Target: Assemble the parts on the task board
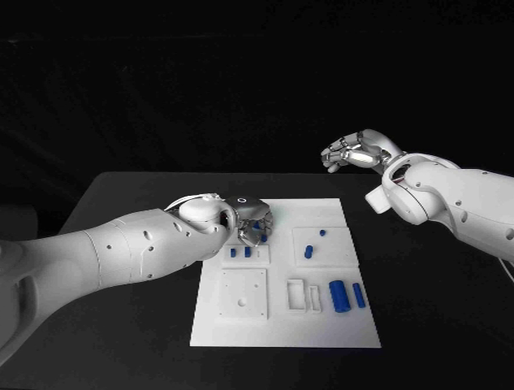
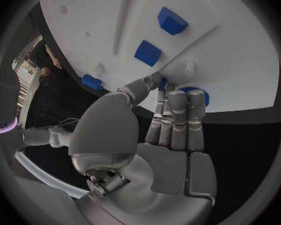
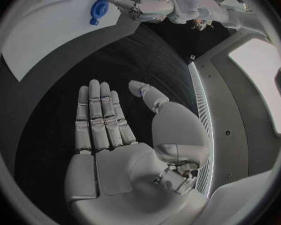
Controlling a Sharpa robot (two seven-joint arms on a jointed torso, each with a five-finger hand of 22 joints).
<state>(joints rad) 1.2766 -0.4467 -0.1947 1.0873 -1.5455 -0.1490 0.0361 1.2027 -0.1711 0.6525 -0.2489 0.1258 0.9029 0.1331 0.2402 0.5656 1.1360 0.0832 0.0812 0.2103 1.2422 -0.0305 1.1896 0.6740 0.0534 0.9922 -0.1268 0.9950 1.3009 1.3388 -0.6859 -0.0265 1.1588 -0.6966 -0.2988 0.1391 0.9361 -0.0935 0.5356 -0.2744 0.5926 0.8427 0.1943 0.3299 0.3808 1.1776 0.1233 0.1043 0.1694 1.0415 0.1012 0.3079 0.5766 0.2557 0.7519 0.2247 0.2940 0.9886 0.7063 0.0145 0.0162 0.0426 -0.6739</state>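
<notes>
Left hand (image 1: 252,223): over far-left part of task board (image 1: 327,325), fingertips (image 2: 178,97) down at blue part (image 2: 200,96) beside board edge; grip on part cannot be confirmed. Two blue blocks (image 2: 148,52) lie just beyond fingertips. Two blue cylinders (image 1: 347,296) lie side by side, long axes running away from robot, toward right side of board, well apart from left hand. Right hand (image 1: 352,151): raised off board, beyond far-right corner; fingers extended, holds nothing. Left hand nearer to parts. No legible writing or labels.

Room dim, background black. Light falls from above: board (image 1: 286,276) bright white, muted grey in left wrist view, with soft shadows under the parts. Dull sheen on both arms. Head view sharp at centre. Wrist views fisheye: straight edges bow, rims darken and blur into frame.
</notes>
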